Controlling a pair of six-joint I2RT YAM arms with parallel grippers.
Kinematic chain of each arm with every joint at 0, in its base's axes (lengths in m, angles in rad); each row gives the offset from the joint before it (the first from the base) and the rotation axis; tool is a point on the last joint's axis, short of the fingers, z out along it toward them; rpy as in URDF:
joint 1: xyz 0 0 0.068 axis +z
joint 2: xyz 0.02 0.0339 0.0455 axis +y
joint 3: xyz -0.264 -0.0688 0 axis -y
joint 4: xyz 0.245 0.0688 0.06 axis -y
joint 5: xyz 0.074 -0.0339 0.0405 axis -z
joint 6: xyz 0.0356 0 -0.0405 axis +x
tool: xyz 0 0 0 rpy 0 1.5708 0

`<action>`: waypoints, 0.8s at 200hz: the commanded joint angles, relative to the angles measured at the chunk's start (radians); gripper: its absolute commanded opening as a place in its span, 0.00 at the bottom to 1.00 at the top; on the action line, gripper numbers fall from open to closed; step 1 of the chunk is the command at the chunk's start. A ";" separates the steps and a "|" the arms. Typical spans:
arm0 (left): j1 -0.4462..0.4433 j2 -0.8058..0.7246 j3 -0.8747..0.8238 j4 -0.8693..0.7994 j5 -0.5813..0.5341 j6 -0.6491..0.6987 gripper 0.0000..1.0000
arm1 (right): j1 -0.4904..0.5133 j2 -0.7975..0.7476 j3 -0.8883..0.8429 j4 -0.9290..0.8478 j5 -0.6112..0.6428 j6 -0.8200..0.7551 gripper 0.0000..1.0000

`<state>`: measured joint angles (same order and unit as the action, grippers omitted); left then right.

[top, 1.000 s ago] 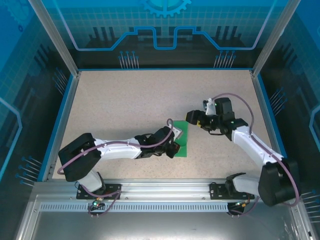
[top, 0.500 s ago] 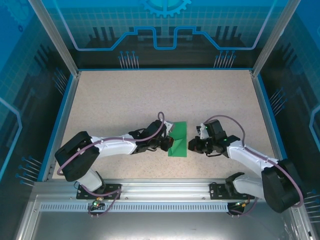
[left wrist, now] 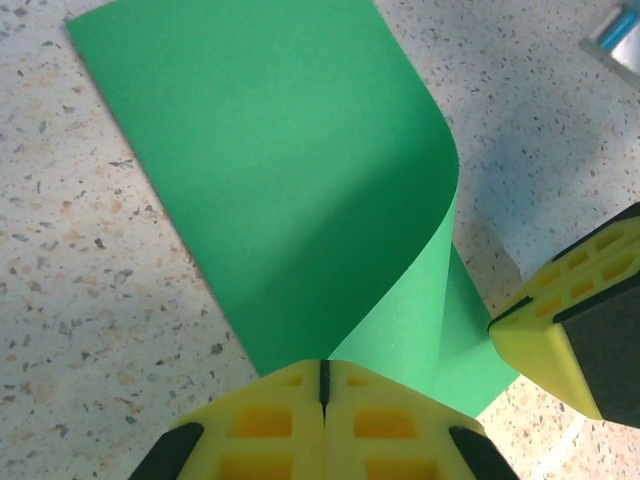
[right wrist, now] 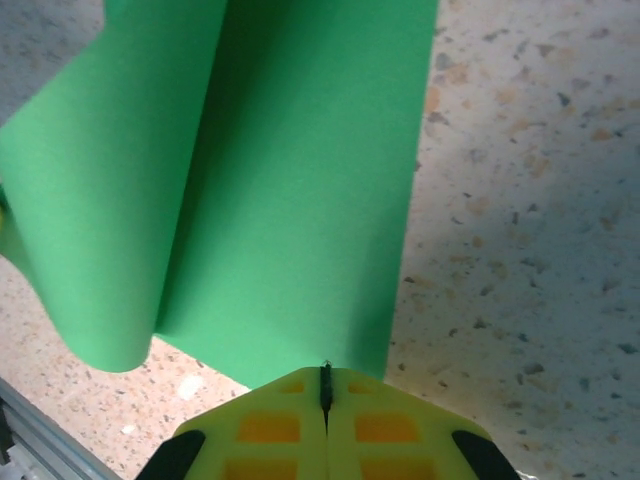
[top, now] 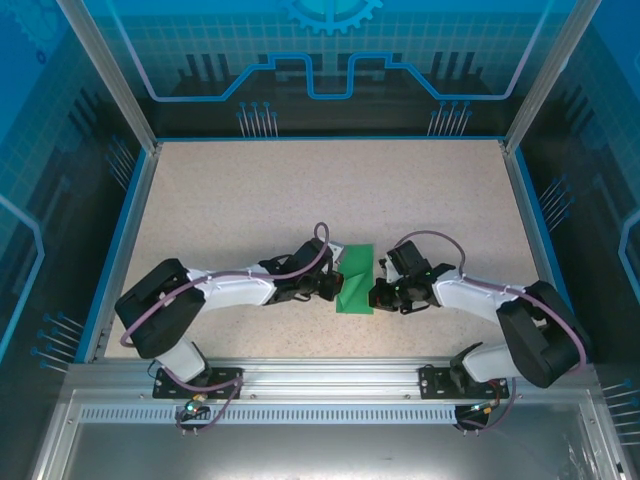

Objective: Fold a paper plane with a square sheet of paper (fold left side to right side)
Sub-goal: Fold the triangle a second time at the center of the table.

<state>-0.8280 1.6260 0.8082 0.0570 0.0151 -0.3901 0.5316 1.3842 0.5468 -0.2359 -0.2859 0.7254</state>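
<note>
Left gripper (top: 335, 287): jaws closed on the lifted left edge of the square sheet of paper (top: 357, 272); the flap arches up from its tips and curls over toward the right gripper (top: 376, 294). Right gripper: jaws closed, tips set against the sheet's opposite edge, directly across from the left one; cannot tell whether paper sits between them or is only pinned. Sheet lies between the two grippers, lower layer flat, no crease pressed yet

Risks: flap is a soft roll, so the edges may land out of line and give a skewed fold; if the right tips lose their hold, the sheet could slide on the table (top: 250, 200) under the left pull; a hard pinch could dent the edge

Surface: speckled beige, smooth-looking, blue rim (top: 126, 230). Room: blue printed panels (top: 330, 60) beyond both grippers, aluminium posts (top: 106, 70), rail (top: 320, 385) behind them by the bases
</note>
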 commanded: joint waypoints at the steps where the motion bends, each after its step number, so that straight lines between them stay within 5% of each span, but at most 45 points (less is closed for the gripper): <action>1: 0.015 0.021 0.035 -0.014 -0.012 0.026 0.00 | 0.014 0.023 0.028 -0.046 0.023 -0.001 0.06; 160: 0.035 0.124 0.097 -0.019 -0.012 0.043 0.00 | 0.026 0.085 0.058 -0.111 0.037 -0.043 0.06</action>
<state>-0.8047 1.7279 0.8734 0.0570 0.0151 -0.3702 0.5388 1.4479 0.5968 -0.2890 -0.2737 0.7017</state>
